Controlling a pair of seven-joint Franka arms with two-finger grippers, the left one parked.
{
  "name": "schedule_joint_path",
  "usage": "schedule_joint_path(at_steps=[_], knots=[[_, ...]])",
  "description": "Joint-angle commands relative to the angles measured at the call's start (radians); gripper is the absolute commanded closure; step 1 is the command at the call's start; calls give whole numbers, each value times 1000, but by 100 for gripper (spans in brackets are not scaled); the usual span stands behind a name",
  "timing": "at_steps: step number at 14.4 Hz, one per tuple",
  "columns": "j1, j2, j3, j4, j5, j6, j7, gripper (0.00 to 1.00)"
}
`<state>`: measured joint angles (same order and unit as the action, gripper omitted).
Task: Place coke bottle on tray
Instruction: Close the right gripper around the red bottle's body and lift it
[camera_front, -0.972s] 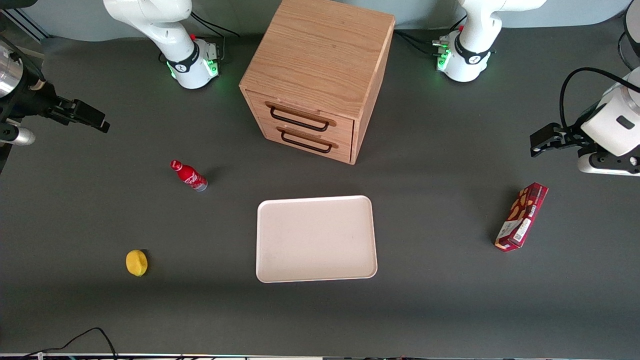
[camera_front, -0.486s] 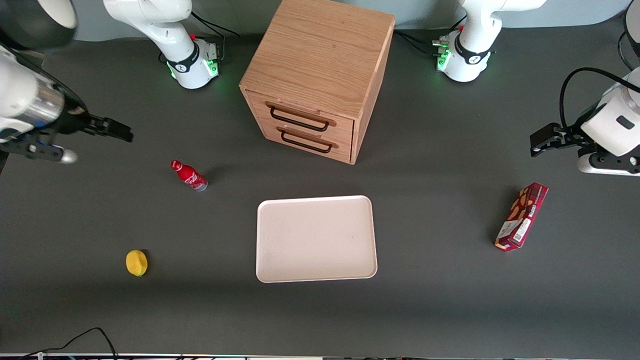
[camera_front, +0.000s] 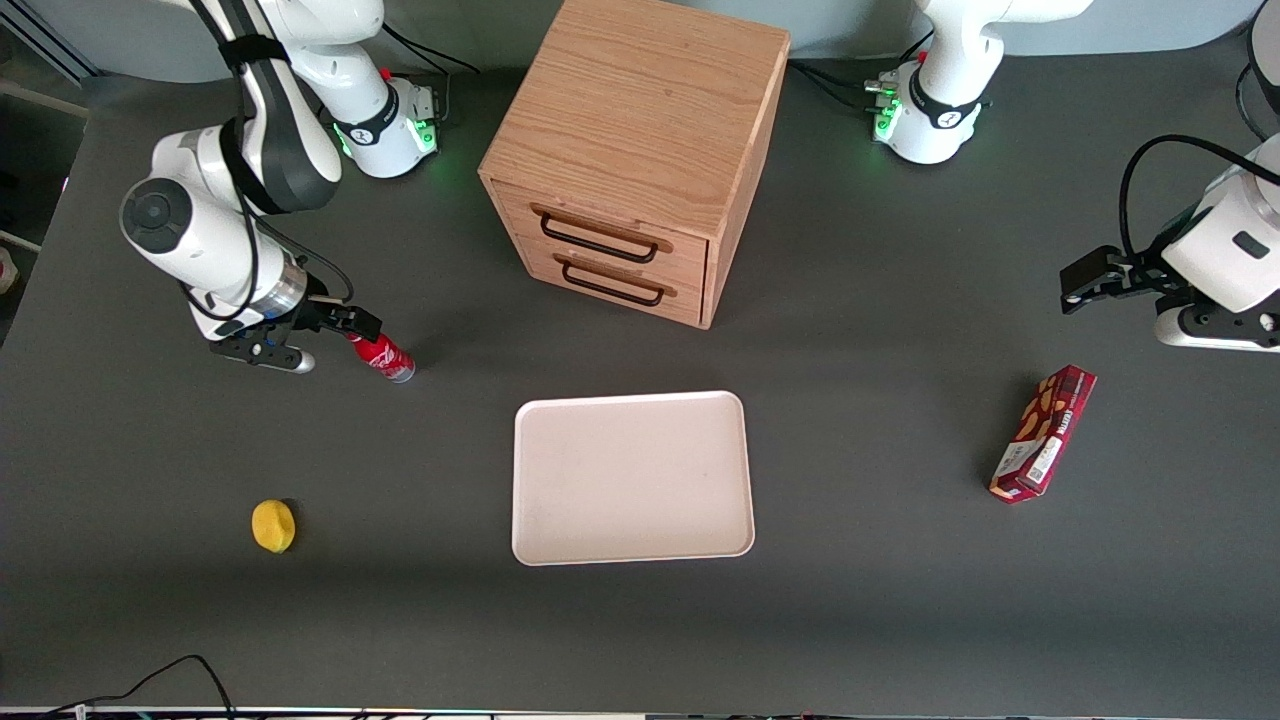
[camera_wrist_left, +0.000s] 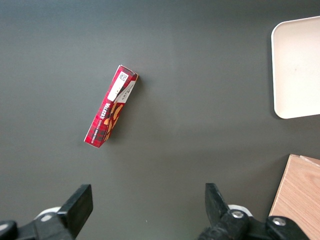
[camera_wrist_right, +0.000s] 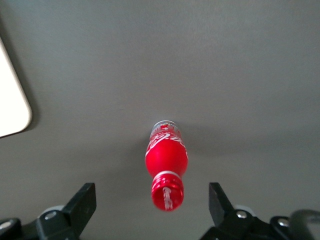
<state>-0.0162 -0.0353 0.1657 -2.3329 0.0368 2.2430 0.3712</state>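
Observation:
The coke bottle (camera_front: 388, 360) is small, red, with white script and a silvery base, and stands upright on the dark table toward the working arm's end. My right gripper (camera_front: 352, 325) hangs just above its cap and hides the cap in the front view. In the right wrist view the bottle (camera_wrist_right: 167, 159) stands between the spread black fingers (camera_wrist_right: 83, 204), and the gripper (camera_wrist_right: 151, 204) is open and empty, apart from the bottle. The off-white tray (camera_front: 632, 478) lies flat near the table's middle, nearer the front camera than the bottle; its corner (camera_wrist_right: 12, 105) shows in the right wrist view.
A wooden two-drawer cabinet (camera_front: 630, 150) stands farther from the front camera than the tray. A yellow lemon (camera_front: 273, 525) lies nearer the front camera than the bottle. A dark-red snack box (camera_front: 1043, 432) lies toward the parked arm's end, also in the left wrist view (camera_wrist_left: 111, 111).
The right arm has swung in from the table's edge toward the bottle, and the gripper now hangs over its cap. The bottle, tray, lemon and box have not moved.

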Motion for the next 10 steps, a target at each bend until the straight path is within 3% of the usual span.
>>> schedule_joint_path(at_steps=[1,2,3,4,5,10], knots=[[4,-12,-2,-60,5,98,18,1],[4,-8,-2,-68,5,105,18,11],[4,-8,0,-72,5,106,18,29],[4,-12,0,-82,5,106,18,60],[4,-15,8,-85,3,106,17,100],[5,-24,29,-71,2,89,6,100]])
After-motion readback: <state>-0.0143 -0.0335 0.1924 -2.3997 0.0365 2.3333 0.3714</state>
